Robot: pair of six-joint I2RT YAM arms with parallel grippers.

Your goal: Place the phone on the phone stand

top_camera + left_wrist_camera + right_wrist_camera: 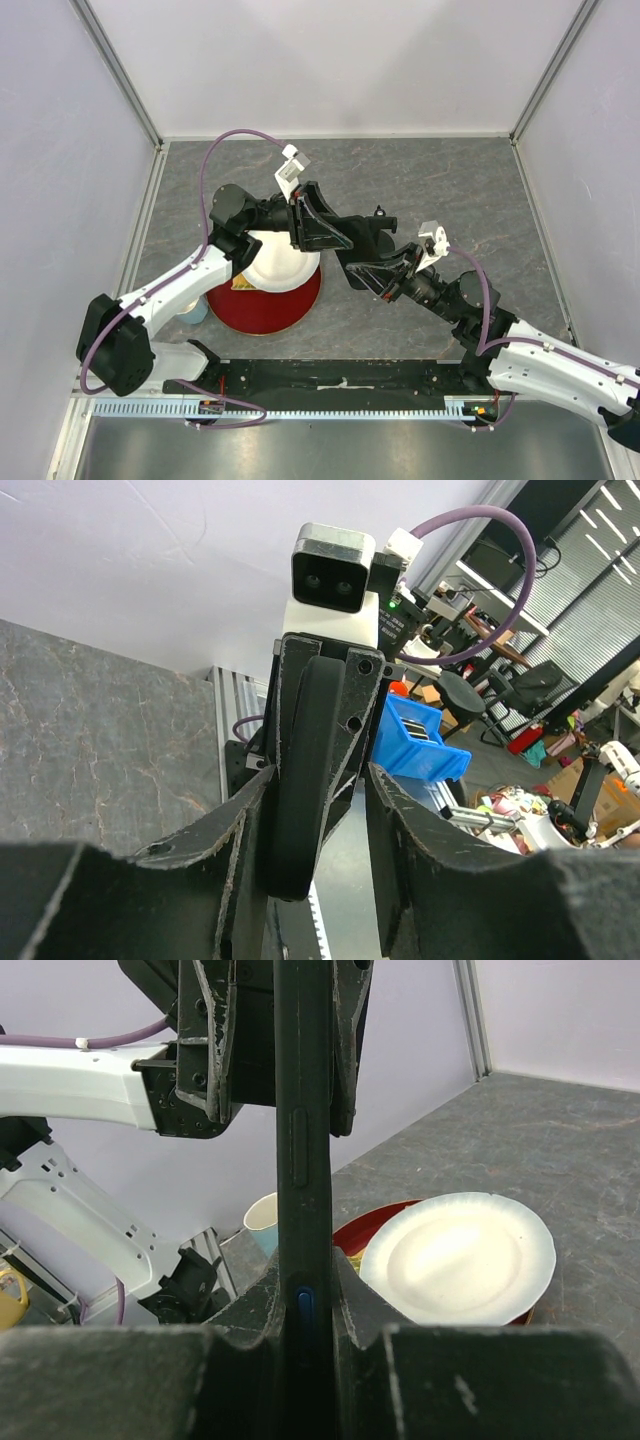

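The phone [303,1160] is a thin black slab seen edge-on, with a blue side button. My right gripper [305,1280] is shut on its near end and holds it in the air. Its far end lies between the fingers of my left gripper [285,1050]. In the left wrist view the phone [300,780] rests against the left finger [200,850], with a gap to the other finger, so my left gripper [320,780] is open. From above, the two grippers meet tip to tip over the table's middle, with the phone [370,238] between them. The phone stand is hidden.
A white plate [280,265] lies on a red plate [265,305] at front left, under the left arm. A light blue cup [193,312] stands beside them. Both plates [470,1260] show below the phone in the right wrist view. White walls enclose the grey table.
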